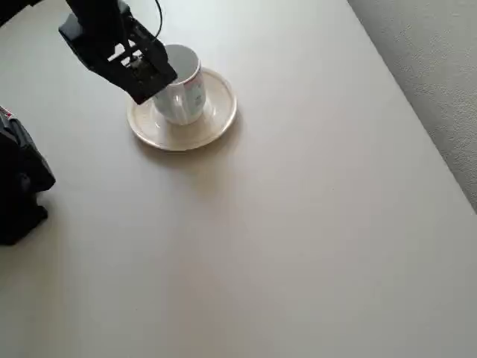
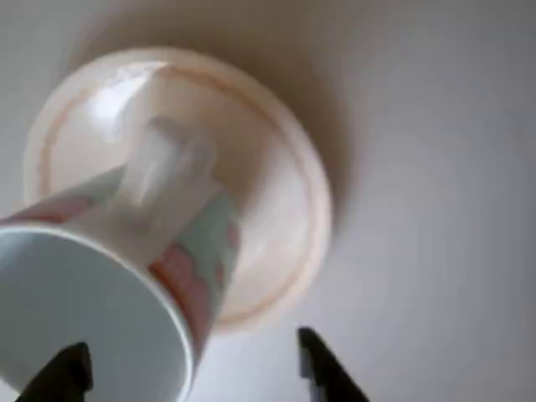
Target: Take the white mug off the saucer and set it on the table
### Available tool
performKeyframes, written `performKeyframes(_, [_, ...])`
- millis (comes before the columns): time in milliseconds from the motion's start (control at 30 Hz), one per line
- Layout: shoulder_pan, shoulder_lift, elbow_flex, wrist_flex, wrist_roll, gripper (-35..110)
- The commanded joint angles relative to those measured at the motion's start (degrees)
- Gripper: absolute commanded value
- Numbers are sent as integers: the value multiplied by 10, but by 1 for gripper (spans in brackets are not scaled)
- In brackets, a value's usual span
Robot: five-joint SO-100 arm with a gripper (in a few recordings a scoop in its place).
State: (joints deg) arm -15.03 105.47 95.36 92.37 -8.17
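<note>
Jaws (image 2: 193, 368) apart astride white mug (image 2: 109, 285); wrist view reveals handle, saucer (image 2: 285, 209) beneath.

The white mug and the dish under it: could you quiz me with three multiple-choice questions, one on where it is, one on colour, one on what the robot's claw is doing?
1. Where is the white mug?
A. on the saucer
B. on the bare table
C. on the floor

2. What colours mark the mug's side?
A. black and gold
B. pink and pale blue-green
C. none

3. How is the end effector?
A. shut far from the mug
B. lying on the table
C. open at the mug's rim

Answers: 1 A, the overhead view shows it standing in the saucer. 2 B, the patches show in the wrist view. 3 C, its tips stand apart, one either side of the rim's near wall.
</note>
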Motion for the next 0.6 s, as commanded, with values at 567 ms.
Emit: performKeyframes(567, [-23,-68,134,-214,13,10])
